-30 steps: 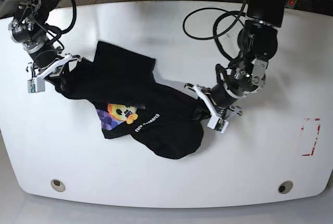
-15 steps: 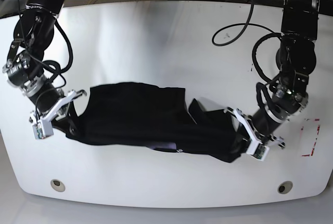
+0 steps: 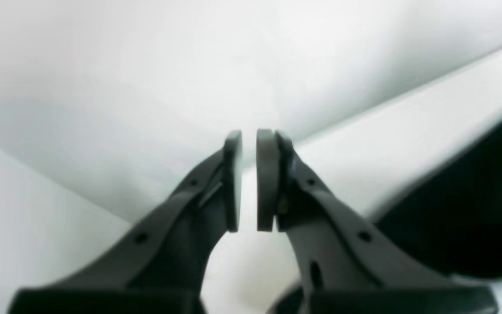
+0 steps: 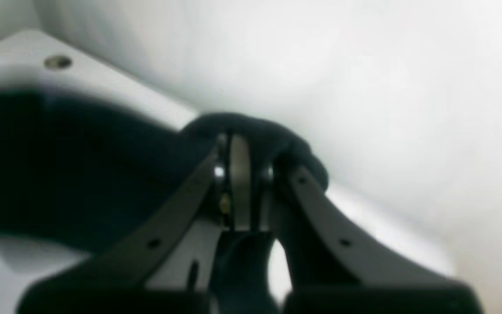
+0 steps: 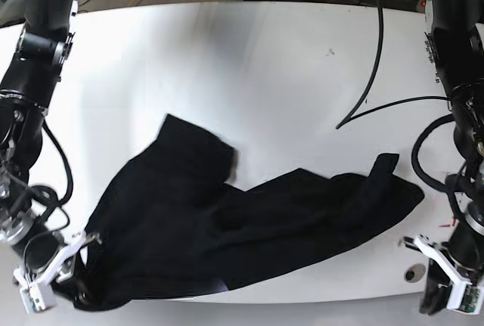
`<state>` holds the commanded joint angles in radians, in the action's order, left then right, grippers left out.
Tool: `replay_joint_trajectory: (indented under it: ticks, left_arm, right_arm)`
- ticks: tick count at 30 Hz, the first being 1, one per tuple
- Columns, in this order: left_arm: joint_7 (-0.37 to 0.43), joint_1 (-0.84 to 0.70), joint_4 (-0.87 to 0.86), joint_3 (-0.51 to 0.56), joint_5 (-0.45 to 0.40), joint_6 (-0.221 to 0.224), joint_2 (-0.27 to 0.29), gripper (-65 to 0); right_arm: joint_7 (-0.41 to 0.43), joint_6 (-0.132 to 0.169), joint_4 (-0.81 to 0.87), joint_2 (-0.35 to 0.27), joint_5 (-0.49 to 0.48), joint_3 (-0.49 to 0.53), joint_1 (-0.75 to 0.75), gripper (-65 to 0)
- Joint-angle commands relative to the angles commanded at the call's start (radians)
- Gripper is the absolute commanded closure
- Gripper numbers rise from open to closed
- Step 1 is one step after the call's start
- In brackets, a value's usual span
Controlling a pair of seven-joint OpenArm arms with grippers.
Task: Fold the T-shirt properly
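The black T-shirt (image 5: 227, 235) lies spread in a loose, wrinkled band across the front of the white table (image 5: 249, 69), its print hidden. At the front left in the base view, my right gripper (image 5: 72, 280) is shut on the shirt's left corner. The right wrist view shows that gripper (image 4: 242, 144) with black cloth (image 4: 59, 165) bunched over its fingertips. My left gripper (image 5: 442, 288) hangs at the front right edge, apart from the shirt's right end (image 5: 404, 190). In the left wrist view this gripper (image 3: 249, 135) holds nothing, only a narrow slit between its pads, and the shirt (image 3: 473, 209) lies off to its right.
A black cable (image 5: 363, 99) trails over the table's right half from the arm on that side. A round hole (image 5: 412, 273) sits near the front right edge, close to my left gripper. The table's front edge runs just beneath both grippers.
Both arms pulled toward the front edge and farther apart. The shirt was dragged forward and spread out. Its right end is no longer in my left gripper.
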<state>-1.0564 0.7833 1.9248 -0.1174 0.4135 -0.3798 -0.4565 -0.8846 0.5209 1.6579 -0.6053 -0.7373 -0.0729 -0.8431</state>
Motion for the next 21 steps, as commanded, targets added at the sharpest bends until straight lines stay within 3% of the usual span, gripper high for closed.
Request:
replay_joint_trajectory:
  ticks: [7,12,16,21]
  left_arm:
    - [-0.126,0.032,0.04,0.005,0.008,-0.012,0.008,-4.9]
    - [-0.104,-0.129,0.051,0.003,0.009,-0.014,0.054,-5.3]
    - [-0.092,-0.298,0.052,0.003,0.009,-0.014,0.124,-16.0]
    - [-0.012,-0.488,0.044,0.075,0.0,-0.012,0.224,-41.9]
  right_arm:
    - [0.0,0.002,0.002,-0.034,-0.011,0.058,-0.069,0.0]
    - [0.0,0.002,0.002,-0.034,-0.064,0.0,0.051,0.0]
    - [0.0,0.002,0.029,-0.031,-0.068,-0.078,0.17,0.0]
    - [0.002,0.002,0.071,-0.029,-0.068,-0.107,0.285,0.0]
